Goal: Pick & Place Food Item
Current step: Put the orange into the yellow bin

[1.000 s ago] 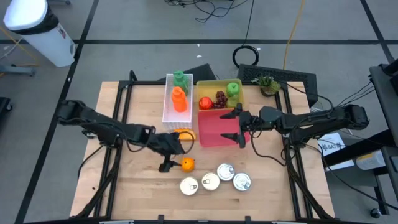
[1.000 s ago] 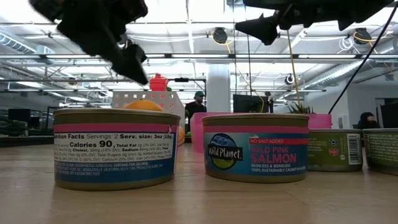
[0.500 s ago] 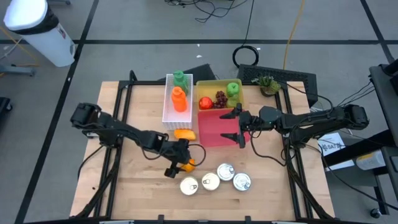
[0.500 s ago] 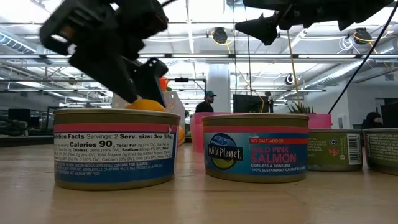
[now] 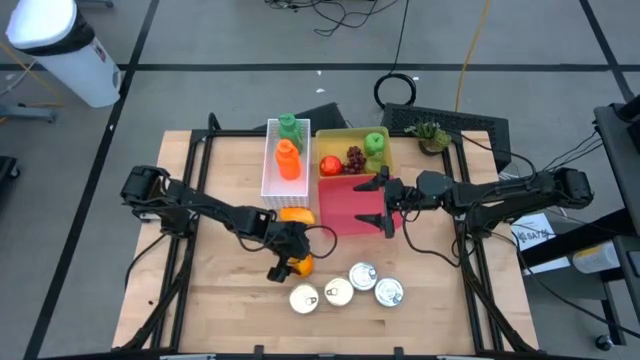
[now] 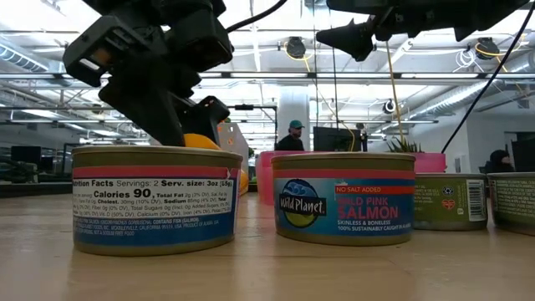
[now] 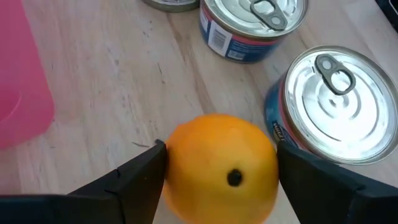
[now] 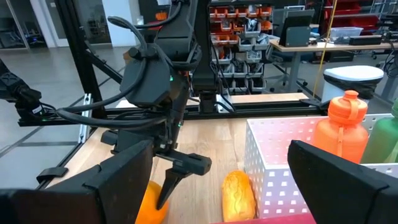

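Between the left hand (image 7: 217, 180) fingers sits a round, dimpled orange (image 7: 221, 169).

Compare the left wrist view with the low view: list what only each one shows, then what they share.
Only the left wrist view: the pull-tab lids of the cans and a corner of the pink bin.

Only the low view: the word salmon on a can label, the right gripper hanging high, and the room behind.

Both: the left gripper, the orange, the cans and the wooden table.
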Robot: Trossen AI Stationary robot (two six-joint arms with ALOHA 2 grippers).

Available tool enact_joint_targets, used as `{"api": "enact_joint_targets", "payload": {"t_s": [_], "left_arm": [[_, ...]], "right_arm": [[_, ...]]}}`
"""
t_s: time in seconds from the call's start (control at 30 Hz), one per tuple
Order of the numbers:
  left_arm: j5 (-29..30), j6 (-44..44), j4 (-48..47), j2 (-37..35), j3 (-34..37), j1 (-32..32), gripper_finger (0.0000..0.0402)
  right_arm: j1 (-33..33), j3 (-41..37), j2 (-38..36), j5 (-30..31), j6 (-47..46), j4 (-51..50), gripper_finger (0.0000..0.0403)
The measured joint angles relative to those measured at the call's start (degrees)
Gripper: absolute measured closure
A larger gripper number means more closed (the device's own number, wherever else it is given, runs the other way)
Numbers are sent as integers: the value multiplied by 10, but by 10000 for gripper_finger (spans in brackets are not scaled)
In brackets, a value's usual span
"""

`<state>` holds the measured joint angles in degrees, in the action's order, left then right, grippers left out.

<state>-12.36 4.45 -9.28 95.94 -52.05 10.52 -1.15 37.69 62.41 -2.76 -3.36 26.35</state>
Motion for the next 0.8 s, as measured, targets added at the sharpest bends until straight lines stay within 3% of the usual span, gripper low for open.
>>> {"api": "enact_joint_targets", "payload": {"t_s": [0.17,0.27,0.4,0.57,0.8], "left_arm": [[1,-1,-1,0,0,0,164],[8,-1,-5,-4,1,0,169],[70,-2,-25,-36,4,0,171],[146,22,-22,-126,3,0,175],[122,115,134,-227,25,-10,182]], "right_arm": [[0,0,0,0,0,0,51],[0,0,0,0,0,0,51],[0,0,0,0,0,0,51],[0,0,0,1,1,0,51],[0,0,0,48,14,-13,51]]}}
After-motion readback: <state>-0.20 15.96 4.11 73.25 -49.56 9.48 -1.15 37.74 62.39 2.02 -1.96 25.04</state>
